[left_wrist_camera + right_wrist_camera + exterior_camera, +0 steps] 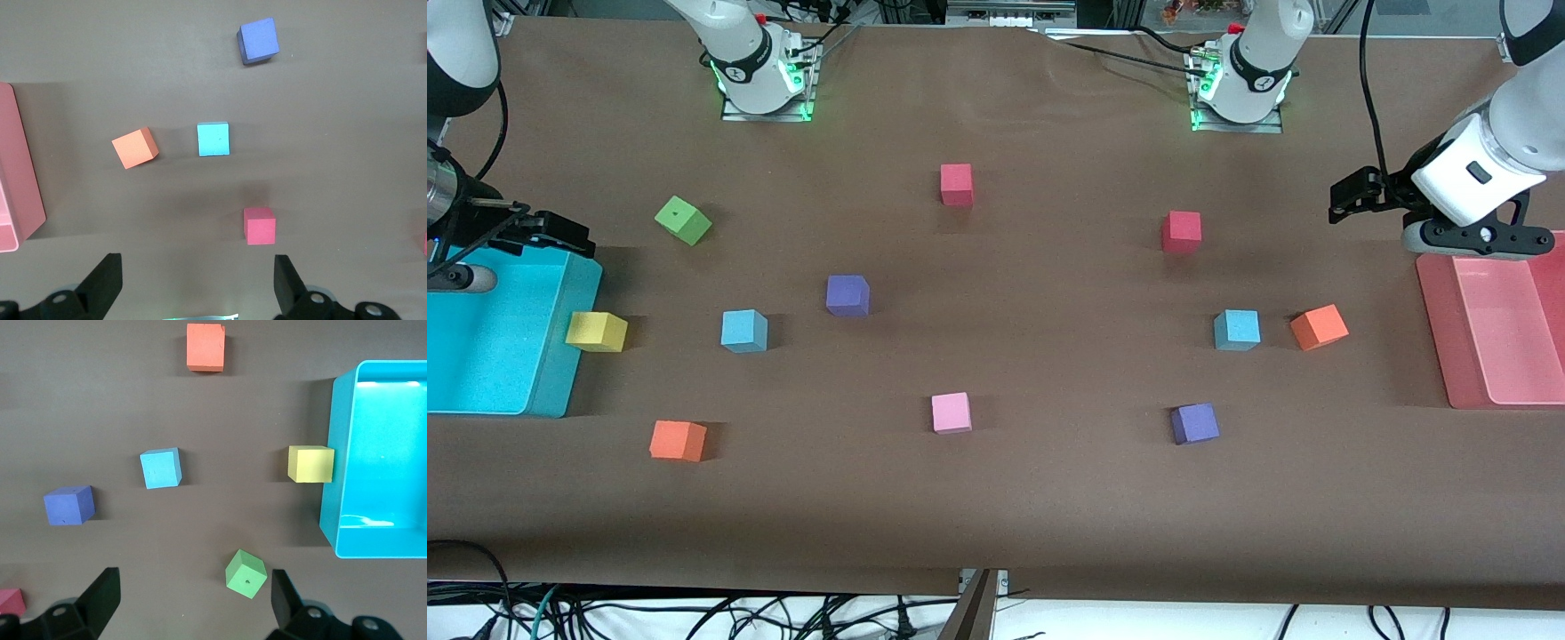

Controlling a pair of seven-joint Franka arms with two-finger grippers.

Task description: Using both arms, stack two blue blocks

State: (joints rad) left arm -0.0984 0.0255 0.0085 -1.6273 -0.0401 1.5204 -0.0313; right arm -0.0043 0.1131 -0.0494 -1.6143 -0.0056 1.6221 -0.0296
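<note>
Two light blue blocks lie apart on the brown table. One (744, 331) (160, 468) is toward the right arm's end, between a yellow cube and a purple cube. The other (1237, 330) (213, 139) is toward the left arm's end, beside an orange cube. My right gripper (560, 233) (193, 597) hangs open and empty over the cyan bin's edge. Beside the pink tray, my left gripper (1352, 197) (198, 280) hangs open over bare table, holding nothing.
A cyan bin (560, 356) and a pink tray (1436, 338) stand at the table's two ends. Scattered cubes: green (683, 220), yellow (597, 332), two red (956, 184) (1182, 231), two purple (847, 295) (1194, 423), two orange (678, 440) (1319, 326), pink (951, 412).
</note>
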